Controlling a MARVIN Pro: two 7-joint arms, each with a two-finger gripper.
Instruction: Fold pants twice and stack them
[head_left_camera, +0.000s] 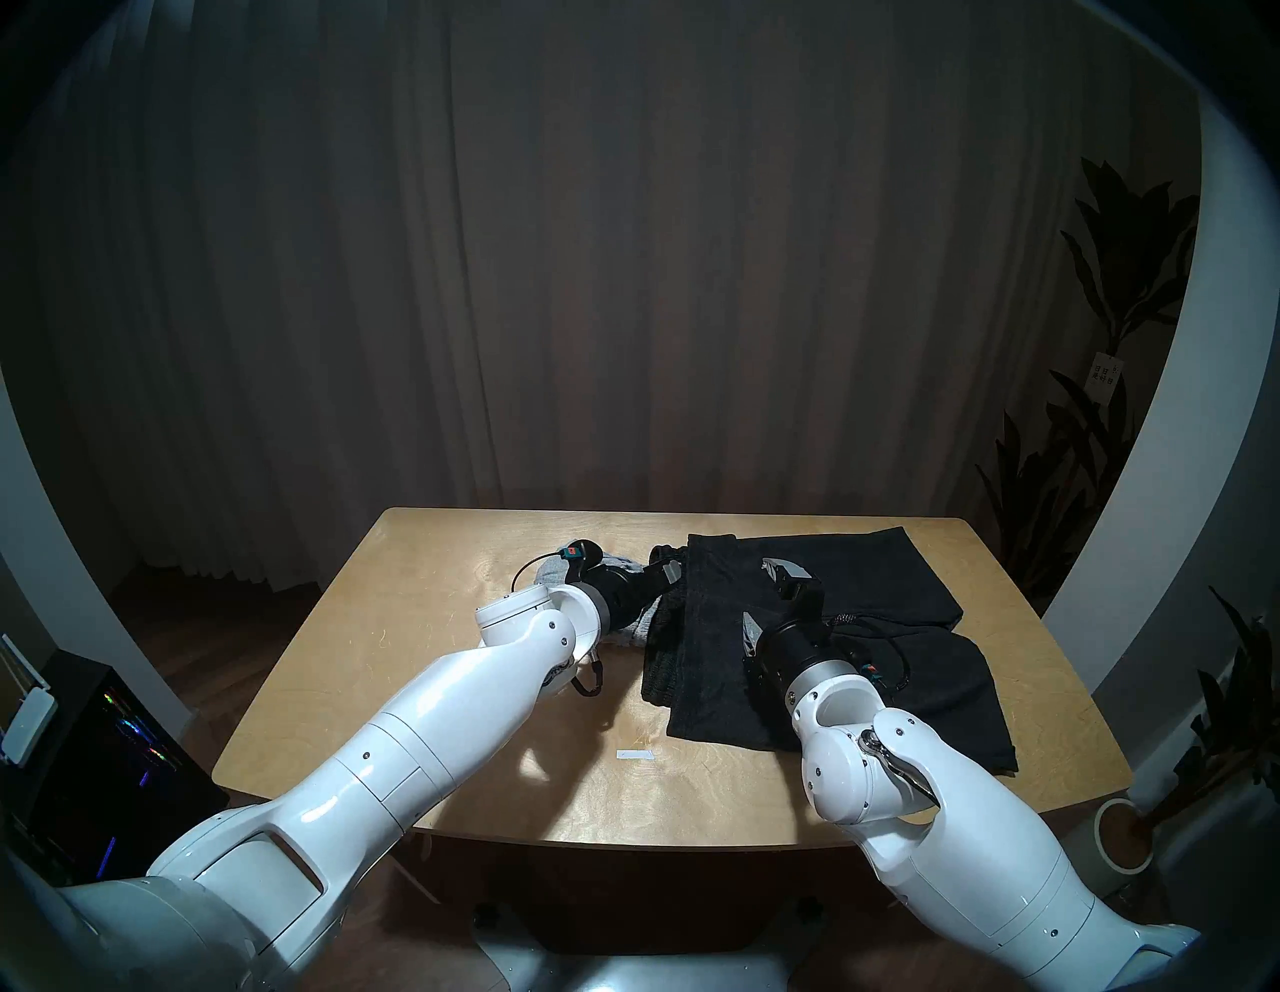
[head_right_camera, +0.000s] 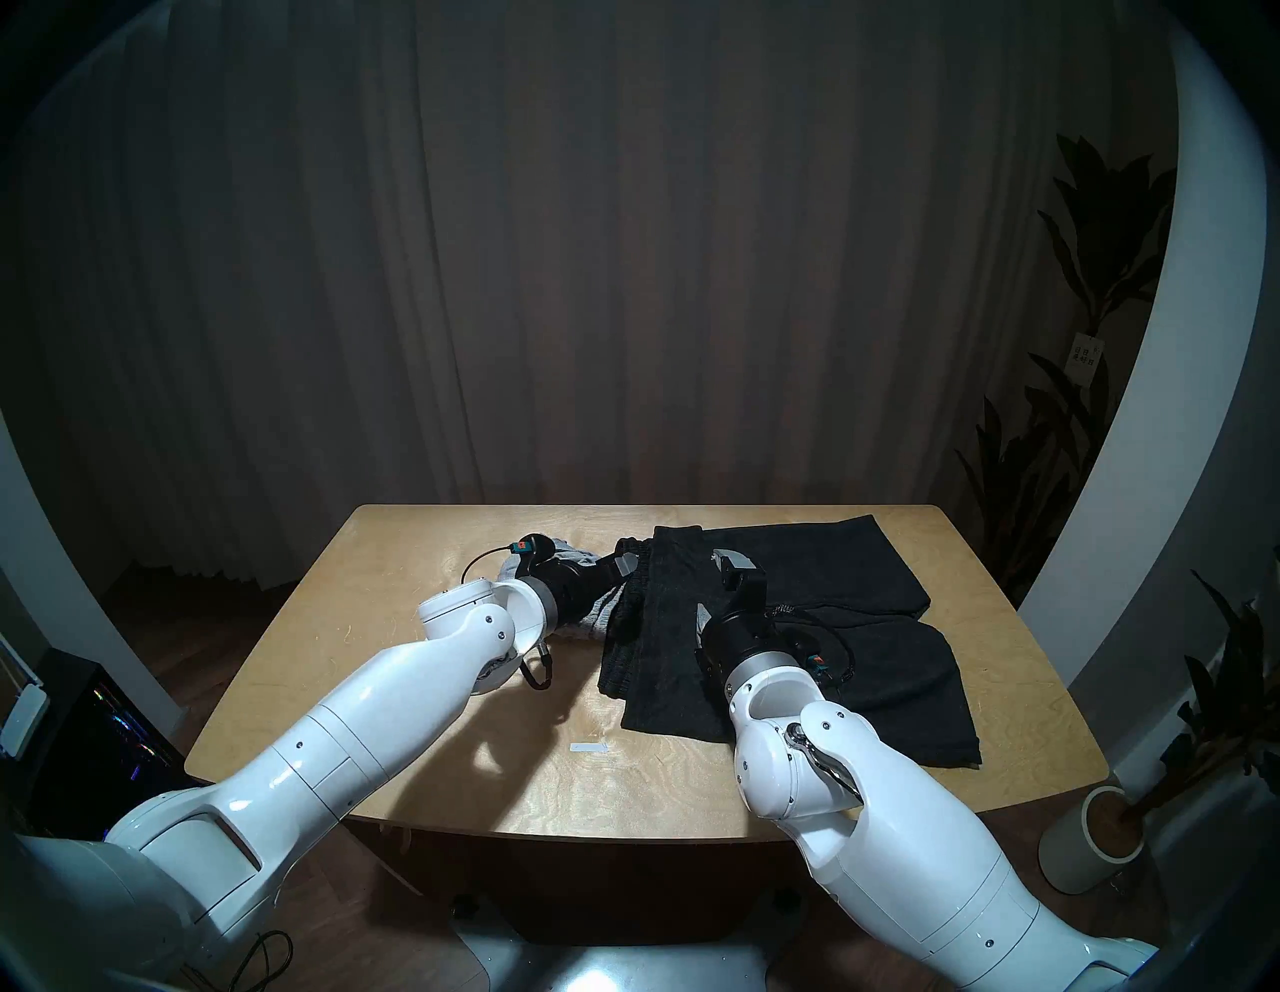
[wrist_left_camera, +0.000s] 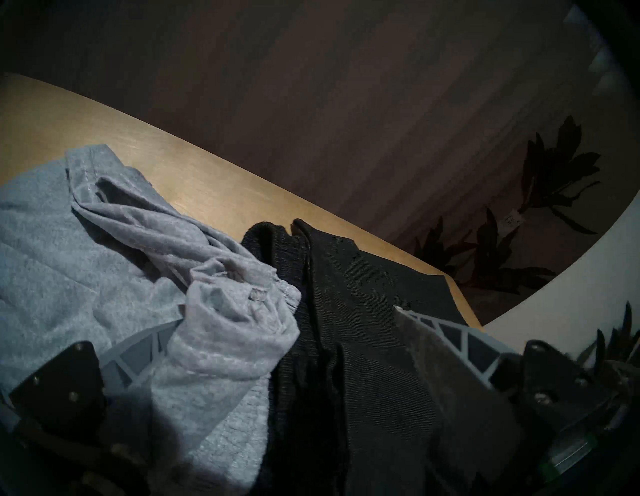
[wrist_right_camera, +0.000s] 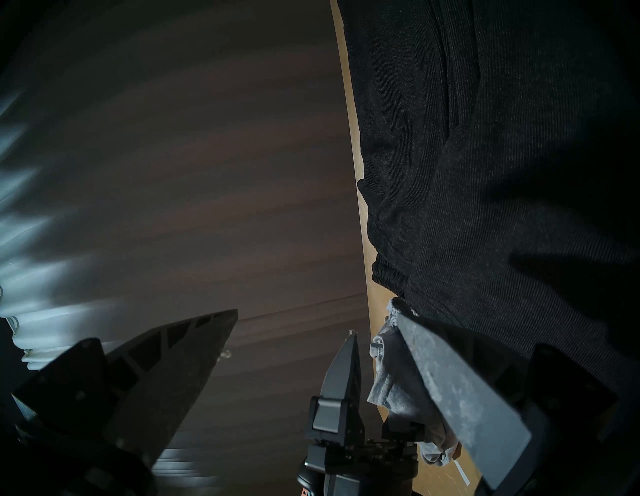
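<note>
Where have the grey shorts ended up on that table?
In the head view, the grey shorts lie crumpled left of centre, against the black shorts, mostly hidden beneath the left gripper.

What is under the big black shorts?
Mostly the wooden table. The black shorts lie spread across its right side. Along their left edge the crumpled grey shorts meet them; whether any grey cloth is tucked beneath is hidden by the black fabric.

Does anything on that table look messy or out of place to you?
Yes. The grey shorts lie crumpled in a bunched heap on the table, pressed against the black shorts, which are spread out unfolded. The open left claw hovers over the seam between them.
</note>
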